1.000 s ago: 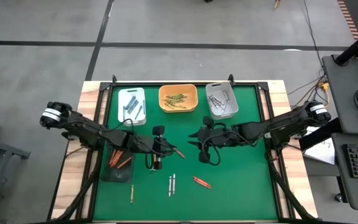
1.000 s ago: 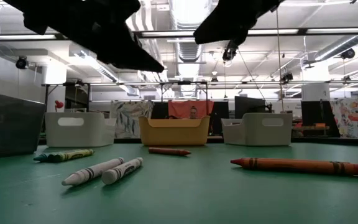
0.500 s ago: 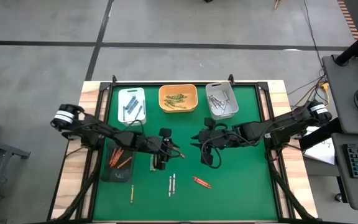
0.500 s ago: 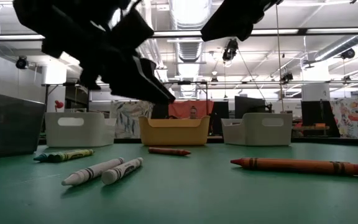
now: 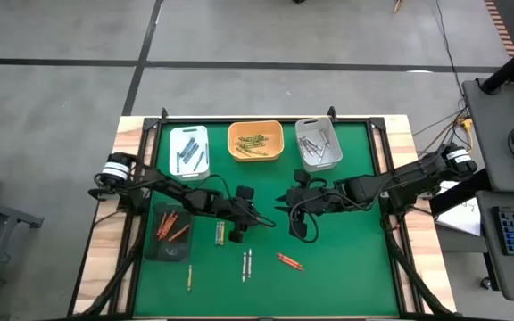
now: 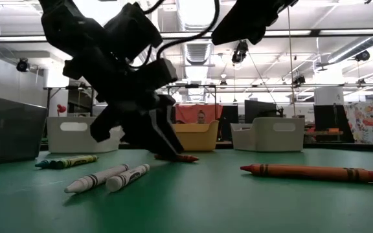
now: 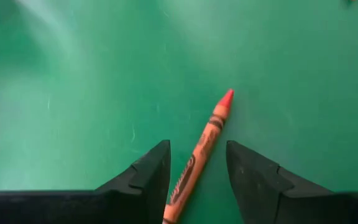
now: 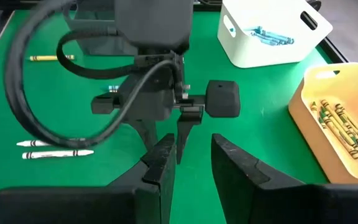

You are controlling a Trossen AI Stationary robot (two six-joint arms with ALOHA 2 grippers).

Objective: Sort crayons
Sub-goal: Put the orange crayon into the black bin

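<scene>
Even overhead lighting falls on the green table (image 5: 328,267), with soft, faint shadows. In the low view, bright ceiling lights (image 6: 193,13) backlight the arms into silhouettes. The left wrist view shows pale glare and blur.

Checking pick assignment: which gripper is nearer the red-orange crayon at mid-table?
Left. The left gripper is open, straddling the red-orange crayon; the right gripper hovers off to that crayon's right.

Left end effector (image 8: 178,138) on green mat, white tray (image 8: 272,45) and yellow tray (image 8: 328,127) beyond
</scene>
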